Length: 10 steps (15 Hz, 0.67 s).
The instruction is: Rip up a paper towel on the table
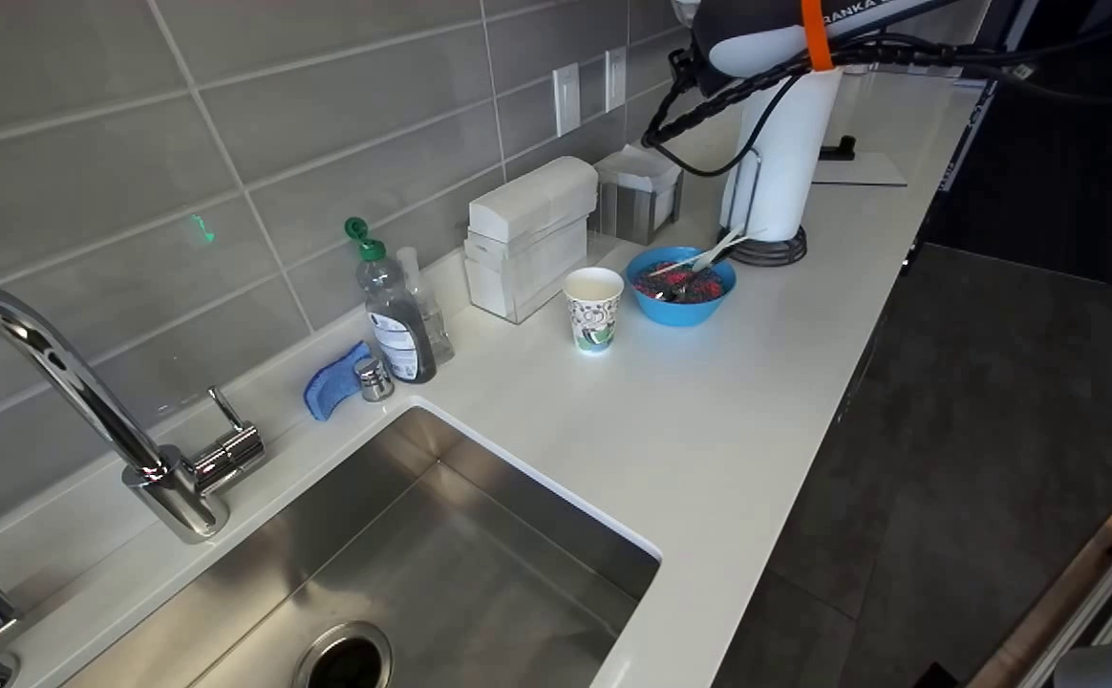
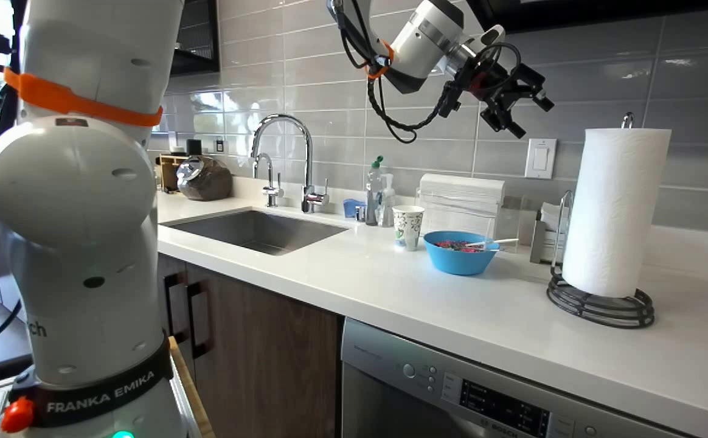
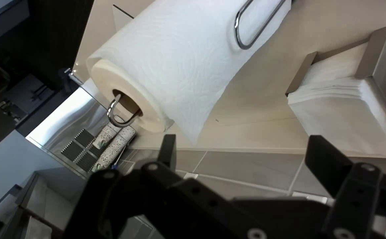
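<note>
The paper towel (image 3: 198, 113) is the loose white end sheet on its roll (image 2: 615, 207). In the wrist view its pointed corner hangs free from the roll. The roll stands upright on a wire holder (image 2: 600, 307) on the white table (image 2: 390, 286). The roll also shows in an exterior view (image 1: 776, 162), partly behind the arm. My gripper (image 2: 533, 118) is in the air to the left of the roll's top in that exterior view, apart from it. In the wrist view the gripper (image 3: 241, 141) is open and empty, and the sheet's corner points toward the left finger.
A napkin holder (image 3: 339, 86) stands beside the roll, near the wall. A blue bowl (image 2: 458, 258) with plastic utensils, a patterned cup (image 1: 594, 315) and a white boxy container (image 1: 532, 239) stand close by. The sink (image 1: 480, 564), faucet (image 2: 308, 158) and soap bottle (image 1: 394, 325) lie farther along.
</note>
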Motion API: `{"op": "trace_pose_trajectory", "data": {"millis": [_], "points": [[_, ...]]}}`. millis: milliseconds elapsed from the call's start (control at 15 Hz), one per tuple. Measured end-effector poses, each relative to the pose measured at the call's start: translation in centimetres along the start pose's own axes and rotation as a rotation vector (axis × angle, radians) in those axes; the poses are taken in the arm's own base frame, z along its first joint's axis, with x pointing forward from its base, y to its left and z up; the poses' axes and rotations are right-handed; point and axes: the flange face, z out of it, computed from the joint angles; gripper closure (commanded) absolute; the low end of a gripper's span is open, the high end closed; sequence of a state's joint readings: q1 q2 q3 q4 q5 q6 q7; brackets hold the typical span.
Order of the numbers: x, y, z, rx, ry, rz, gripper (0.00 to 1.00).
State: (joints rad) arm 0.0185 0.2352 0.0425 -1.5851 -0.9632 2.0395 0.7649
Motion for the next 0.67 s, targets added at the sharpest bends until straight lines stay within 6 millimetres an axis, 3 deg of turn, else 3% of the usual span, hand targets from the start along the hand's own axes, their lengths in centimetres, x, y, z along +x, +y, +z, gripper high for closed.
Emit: {"op": "trace_pose_trajectory", "data": {"millis": [333,667], "points": [[0.4,0.2,0.0,-0.003,0.022,-0.027,0.00],[1.8,1.0,2.1,-0.056,0.121,-0.208,0.00]]}}
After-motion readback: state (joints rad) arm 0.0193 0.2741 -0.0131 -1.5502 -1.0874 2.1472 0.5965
